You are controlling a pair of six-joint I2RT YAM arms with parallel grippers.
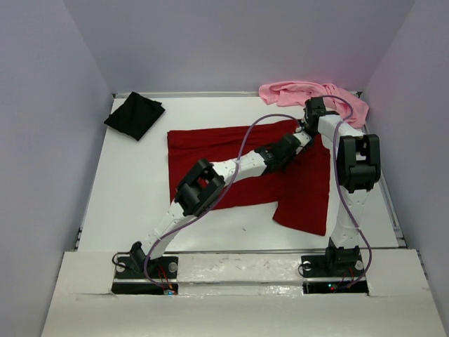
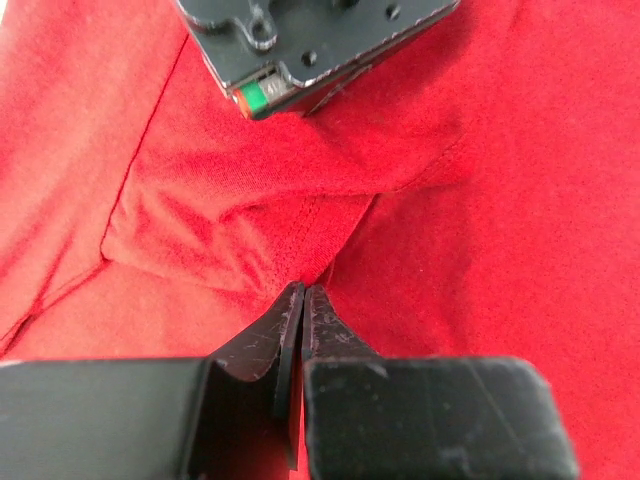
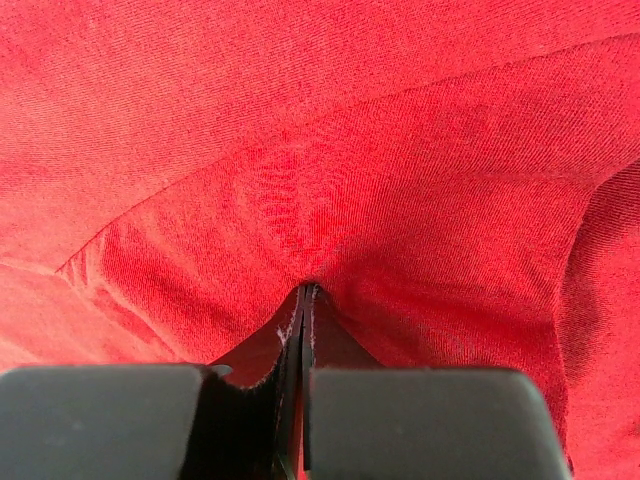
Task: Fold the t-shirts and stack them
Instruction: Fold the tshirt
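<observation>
The dark red t-shirt [image 1: 203, 147] lies spread across the middle of the table, with one part hanging toward the front right. My left gripper [image 1: 299, 135] reaches over to the shirt's inner right part and is shut on a raised fold of its cloth [image 2: 303, 287]. Right beside it my right gripper [image 1: 307, 126] is also shut on a pinch of the same red cloth [image 3: 308, 288]; its body shows at the top of the left wrist view [image 2: 300, 50]. The black t-shirt [image 1: 135, 114] lies folded at the back left. At the back right the light pink t-shirt [image 1: 295, 91] lies crumpled.
White walls close in the table on the left, back and right. The pink shirt lies just behind the two grippers. The left arm [image 1: 210, 184] stretches diagonally over the red shirt, and the right arm [image 1: 356, 165] stands along the right edge.
</observation>
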